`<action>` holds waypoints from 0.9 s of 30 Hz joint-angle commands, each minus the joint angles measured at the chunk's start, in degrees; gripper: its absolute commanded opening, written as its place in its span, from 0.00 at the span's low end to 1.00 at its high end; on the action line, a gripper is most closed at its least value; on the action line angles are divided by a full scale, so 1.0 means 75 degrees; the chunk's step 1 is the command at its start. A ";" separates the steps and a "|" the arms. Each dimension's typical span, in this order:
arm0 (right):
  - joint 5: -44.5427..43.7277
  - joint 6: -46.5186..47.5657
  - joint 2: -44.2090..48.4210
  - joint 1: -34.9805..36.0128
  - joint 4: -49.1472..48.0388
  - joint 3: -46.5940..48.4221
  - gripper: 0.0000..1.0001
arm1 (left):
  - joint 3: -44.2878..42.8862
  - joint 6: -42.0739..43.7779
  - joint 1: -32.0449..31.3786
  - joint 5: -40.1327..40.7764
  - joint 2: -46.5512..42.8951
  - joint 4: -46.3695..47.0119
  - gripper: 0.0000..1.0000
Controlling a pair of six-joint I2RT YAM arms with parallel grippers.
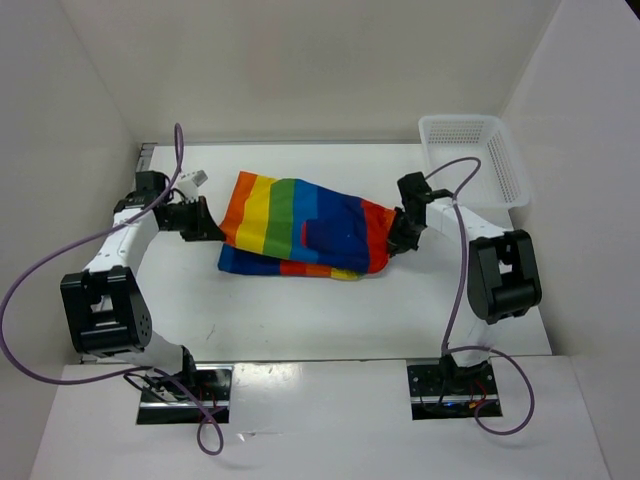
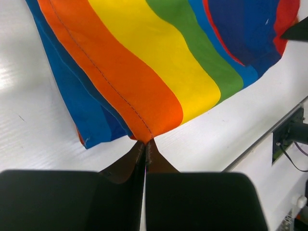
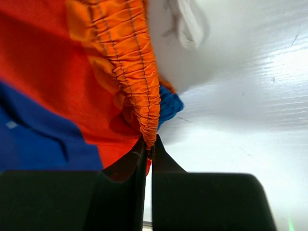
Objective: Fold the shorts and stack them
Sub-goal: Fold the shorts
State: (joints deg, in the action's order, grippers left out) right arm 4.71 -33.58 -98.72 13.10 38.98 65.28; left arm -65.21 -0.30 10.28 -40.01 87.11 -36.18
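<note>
**Two robot hands grip opposite ends of soft, rainbow-striped cloth shorts [image 1: 300, 225] at the centre of the white bench [image 1: 300, 320].**

The left hand [image 1: 207, 222], centre left of the frame, is clenched on the orange-striped edge. The right hand [image 1: 398, 238], centre right, is clenched on the gathered orange waistband [image 3: 139, 62]. The shorts lie partly doubled, with a blue layer showing along the lower edge and the dark blue pocket [image 1: 335, 232] uppermost. Folding looks begun but unfinished, and the stacking appears not yet done. A white mesh basket [image 1: 470, 125] stands apart at upper right.

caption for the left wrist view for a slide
Left claw pinching the orange-striped edge of the rainbow shorts on the white table.
</note>
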 commanded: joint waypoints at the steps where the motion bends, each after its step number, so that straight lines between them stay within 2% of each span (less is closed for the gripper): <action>1: 0.0027 0.0013 0.0634 -0.0211 0.0240 0.0729 0.00 | 0.0454 0.0039 0.0070 -0.0302 -0.0305 -0.0343 0.00; 6: 0.0134 -0.0057 0.0635 -0.0282 0.0474 0.0988 0.00 | 0.1463 0.0039 0.0070 -0.0011 -0.0237 -0.0344 0.00; 11: 0.0321 -0.0139 0.0635 -0.0621 0.0241 0.0415 0.00 | 0.2014 0.0039 0.0070 0.0471 0.0115 0.0218 0.00; 12: 0.0321 -0.0139 0.0635 -0.0622 0.0101 0.0414 0.02 | 0.2015 0.0039 0.0070 0.0471 0.0301 0.0312 0.09; 14: 0.0415 -0.0139 0.0635 -0.0704 0.0099 0.0320 0.15 | 0.1911 0.0039 0.0070 0.0541 0.0478 0.0209 0.38; 15: 0.0415 -0.0139 0.0565 -0.0704 0.0192 0.0436 0.20 | 0.1678 0.0039 0.0070 0.0542 0.0549 0.0068 0.63; 18: 0.0321 -0.0057 0.0915 -0.0704 0.0263 0.0694 0.61 | 0.1255 0.0039 0.0070 0.0716 0.0082 -0.0483 0.86; 19: 0.0170 0.0012 0.1044 -0.0704 0.0356 0.0881 0.71 | 0.1044 0.0039 0.0070 0.0891 -0.0082 -0.0612 0.90; 20: 0.0099 0.0013 0.1161 -0.0704 0.0357 0.0987 0.84 | 0.0544 0.0039 0.0070 0.0963 -0.0339 -0.0799 0.99; 22: 0.0017 0.0095 0.1443 -0.0588 0.0439 0.1349 0.91 | 0.0060 0.0039 0.0070 0.0824 -0.0435 -0.0800 0.99; 23: 0.0017 0.0095 0.1443 -0.0517 0.0509 0.1456 0.91 | -0.0302 0.0039 -0.0034 0.0684 -0.0528 -0.0661 0.99; 24: 0.0017 0.0165 0.1513 -0.0308 0.0509 0.1561 0.86 | -0.0433 0.0039 -0.0105 0.0543 -0.0529 -0.0544 0.92; 25: 0.0017 0.0165 0.1514 -0.0155 0.0509 0.1725 0.74 | -0.0515 0.0039 -0.0384 0.0391 -0.0529 -0.0369 0.82; 26: -0.0053 0.0165 0.1421 -0.0003 0.0405 0.1726 0.33 | -0.0516 0.0039 -0.0561 0.0157 -0.0390 0.0028 0.67; 27: -0.0054 0.0165 0.1327 0.0324 0.0323 0.1726 0.15 | -0.0516 0.0039 -0.0760 0.0085 -0.0295 0.0206 0.32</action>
State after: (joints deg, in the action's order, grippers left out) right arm 5.13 -32.86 -90.41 10.96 41.71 75.40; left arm -68.23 -0.62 8.40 -34.76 84.64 -37.80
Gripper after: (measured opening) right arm 0.296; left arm 0.541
